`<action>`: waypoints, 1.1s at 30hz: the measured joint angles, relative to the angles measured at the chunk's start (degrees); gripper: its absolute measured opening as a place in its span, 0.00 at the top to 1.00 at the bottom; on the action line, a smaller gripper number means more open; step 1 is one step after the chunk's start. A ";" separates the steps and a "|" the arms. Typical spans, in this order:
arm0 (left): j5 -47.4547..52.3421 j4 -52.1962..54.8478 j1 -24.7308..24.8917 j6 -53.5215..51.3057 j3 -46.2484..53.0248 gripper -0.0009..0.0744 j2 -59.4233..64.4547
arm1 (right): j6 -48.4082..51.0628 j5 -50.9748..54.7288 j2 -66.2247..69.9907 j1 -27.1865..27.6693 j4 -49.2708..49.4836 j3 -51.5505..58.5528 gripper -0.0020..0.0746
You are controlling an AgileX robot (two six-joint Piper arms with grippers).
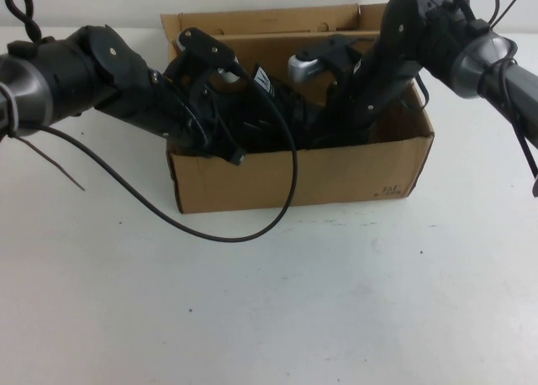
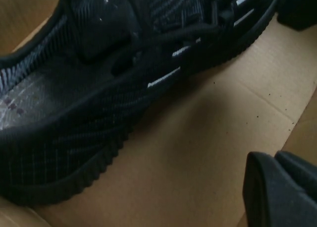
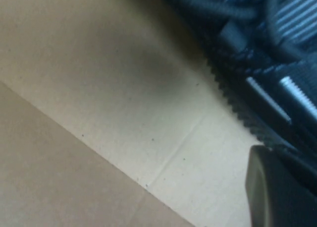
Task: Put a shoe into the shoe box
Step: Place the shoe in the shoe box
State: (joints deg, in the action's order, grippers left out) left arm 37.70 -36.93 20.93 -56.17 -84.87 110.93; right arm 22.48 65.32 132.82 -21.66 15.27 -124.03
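Claws, left (image 1: 225, 141) and right (image 1: 340, 129), flank one shoe (image 2: 99, 108) inside one box (image 1: 303, 179).

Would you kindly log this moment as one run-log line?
shoe: lying on floor of shoe box | left gripper: over front rim of box, left of centre | right gripper: inside box, right end | stage: placing

Shoe box (image 1: 336, 173): brown corrugated cardboard, rectangular, open at top, standing upper centre of the high view on the white table. Rear flap stands up along the far edge. Small print at the lower right corner of its front wall. Floor is bare cardboard with a crease line.

Shoe (image 2: 99, 88): black knit sneaker, black laces, short silver-white dash marks on its side, ridged black sole. It lies inside the box, sole on the cardboard floor.

Left gripper (image 1: 220, 137) is over the front rim and right gripper (image 1: 336, 124) reaches down into the box.
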 joint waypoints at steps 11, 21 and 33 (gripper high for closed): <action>0.49 0.00 0.00 0.00 0.00 0.99 0.00 | -8.79 -9.43 3.33 -0.37 -6.51 -0.48 1.00; 1.40 0.00 0.00 -0.10 0.00 0.99 0.00 | -12.78 -12.87 3.41 -0.01 -10.88 -2.62 1.00; 4.22 0.86 0.00 -1.37 -0.38 0.99 -1.27 | -6.56 -10.83 -5.19 -0.01 -9.19 -3.35 1.00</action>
State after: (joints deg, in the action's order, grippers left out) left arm 41.92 -36.07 20.93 -57.54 -85.26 109.65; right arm 15.92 54.49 127.63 -21.68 6.08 -127.38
